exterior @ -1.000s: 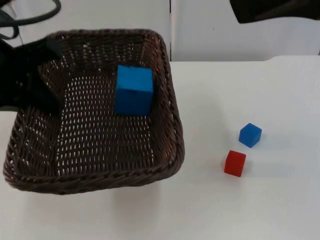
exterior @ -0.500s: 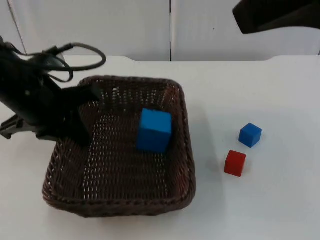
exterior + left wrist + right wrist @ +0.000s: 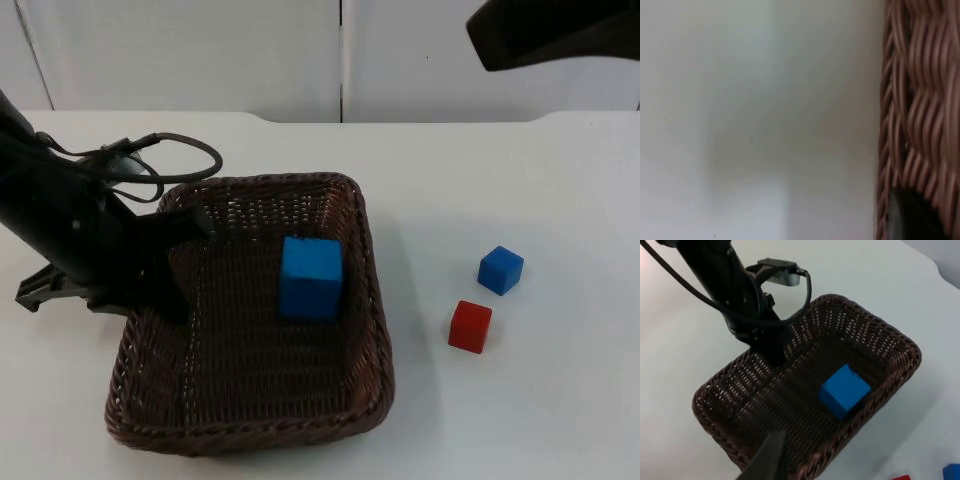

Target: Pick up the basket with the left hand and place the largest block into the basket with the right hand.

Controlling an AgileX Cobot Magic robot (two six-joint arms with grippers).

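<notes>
We see the dark brown wicker basket (image 3: 250, 400) sitting on the white table (image 3: 520, 400), and we use it as our landmark. The large blue block (image 3: 310, 277) lies inside the basket, on the woven floor toward the wall nearest the loose blocks; the right wrist view confirms it (image 3: 845, 391) inside the basket (image 3: 740, 447), resting flat on the weave. The left gripper (image 3: 165, 275) is at the basket's wall on the side away from the loose blocks, with the left arm reaching over that rim; one finger sits inside the basket against the wall. In the left wrist view we get the woven rim (image 3: 920, 100) close up against bare table (image 3: 740, 125), with a black fingertip right at the weave, so we read the fingers as clamped on the basket wall. Outside the basket, well apart from it, a small blue block (image 3: 500, 270) and a small red block (image 3: 469, 326) sit near each other on the table, not touching. The right arm waits high above, beyond the basket toward the partition wall (image 3: 200, 55); the right gripper (image 3: 771, 460) looks down on the basket from above, and we cannot tell whether its fingers are apart or together.
</notes>
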